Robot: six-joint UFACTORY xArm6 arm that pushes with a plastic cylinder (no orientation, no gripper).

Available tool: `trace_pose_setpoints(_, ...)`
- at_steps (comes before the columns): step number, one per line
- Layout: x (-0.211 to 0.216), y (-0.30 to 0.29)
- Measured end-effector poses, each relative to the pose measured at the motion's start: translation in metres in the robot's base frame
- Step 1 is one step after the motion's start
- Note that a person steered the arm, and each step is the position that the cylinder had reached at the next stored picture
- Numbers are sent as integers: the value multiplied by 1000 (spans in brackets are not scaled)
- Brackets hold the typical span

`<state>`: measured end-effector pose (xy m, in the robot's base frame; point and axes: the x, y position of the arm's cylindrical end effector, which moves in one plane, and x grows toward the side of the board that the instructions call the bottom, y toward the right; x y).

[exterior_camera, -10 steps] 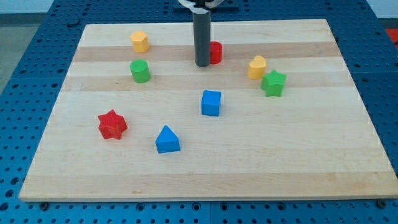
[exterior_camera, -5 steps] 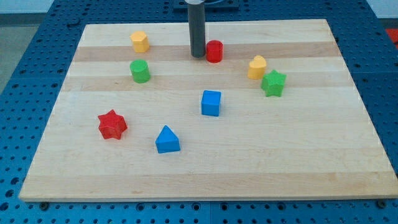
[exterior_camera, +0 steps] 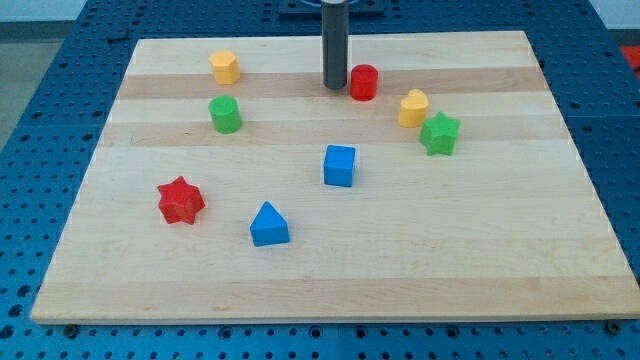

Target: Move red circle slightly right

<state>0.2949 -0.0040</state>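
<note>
The red circle (exterior_camera: pixel 364 82) stands near the top middle of the wooden board (exterior_camera: pixel 480 230). My tip (exterior_camera: pixel 334 87) is at its left side, touching or nearly touching it. The dark rod rises straight up out of the view's top.
A yellow block (exterior_camera: pixel 413 108) and a green star (exterior_camera: pixel 439 134) lie to the right of the red circle. A yellow block (exterior_camera: pixel 225 67) and a green circle (exterior_camera: pixel 225 114) are at the upper left. A blue cube (exterior_camera: pixel 340 165), a blue triangle (exterior_camera: pixel 268 225) and a red star (exterior_camera: pixel 180 200) lie lower down.
My tip moved toward the view's top, then to the right against the red circle. The red circle has slid a little to the right. The other blocks have not moved.
</note>
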Motion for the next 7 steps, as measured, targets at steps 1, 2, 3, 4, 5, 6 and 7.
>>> trace_pose_setpoints(1, 0, -28)
trace_pose_setpoints(2, -3, -42)
trace_pose_setpoints(3, -5, -50)
trace_pose_setpoints(4, -7, -50)
trace_pose_setpoints(5, -15, -40)
trace_pose_setpoints(6, -16, -8)
trace_pose_setpoints(7, -16, 24)
